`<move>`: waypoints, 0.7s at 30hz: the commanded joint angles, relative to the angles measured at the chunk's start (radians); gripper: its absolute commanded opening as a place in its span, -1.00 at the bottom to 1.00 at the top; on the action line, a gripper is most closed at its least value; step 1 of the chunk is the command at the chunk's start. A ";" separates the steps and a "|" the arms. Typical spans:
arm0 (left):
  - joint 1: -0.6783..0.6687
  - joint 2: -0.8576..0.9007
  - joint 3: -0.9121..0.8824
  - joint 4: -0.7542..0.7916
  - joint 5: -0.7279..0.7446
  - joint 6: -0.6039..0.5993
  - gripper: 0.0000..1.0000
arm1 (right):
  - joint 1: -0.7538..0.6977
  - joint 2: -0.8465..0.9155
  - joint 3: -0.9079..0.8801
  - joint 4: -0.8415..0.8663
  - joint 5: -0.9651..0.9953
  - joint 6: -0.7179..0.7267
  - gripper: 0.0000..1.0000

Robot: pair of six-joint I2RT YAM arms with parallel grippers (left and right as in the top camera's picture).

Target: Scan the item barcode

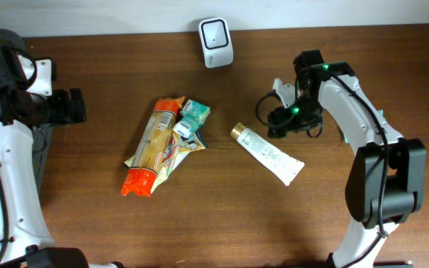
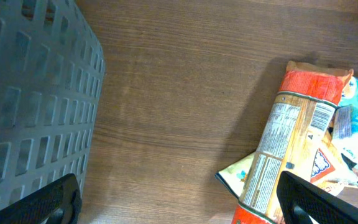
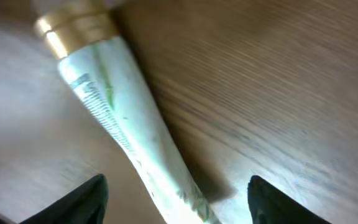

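Observation:
A white tube with a gold cap (image 1: 267,154) lies on the wooden table right of centre. In the right wrist view the tube (image 3: 123,118) runs down between my fingers, which stand well apart from it. My right gripper (image 3: 176,190) is open and hovers just behind the tube; overhead it (image 1: 276,121) is near the cap end. The white barcode scanner (image 1: 216,42) stands at the back edge. My left gripper (image 1: 77,106) is open at the far left and holds nothing; in its wrist view bare wood shows between the grey basket and the pasta packet.
An orange and yellow pasta packet (image 1: 153,147) and a teal packet (image 1: 192,117) lie overlapped in the middle; the pasta packet (image 2: 291,149) shows printed panels. A grey slotted basket (image 2: 30,93) stands at the left edge. A cable loops beside the right arm (image 1: 263,104).

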State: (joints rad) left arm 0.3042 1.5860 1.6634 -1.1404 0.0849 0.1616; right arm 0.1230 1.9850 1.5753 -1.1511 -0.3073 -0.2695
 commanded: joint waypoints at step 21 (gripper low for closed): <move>0.004 -0.002 0.007 0.002 0.000 0.012 0.98 | -0.013 0.002 -0.423 0.407 -0.484 0.077 -0.92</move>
State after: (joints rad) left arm 0.3042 1.5860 1.6634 -1.1404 0.0849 0.1616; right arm 0.1055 1.9591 1.1450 -0.7620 -0.6956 -0.2104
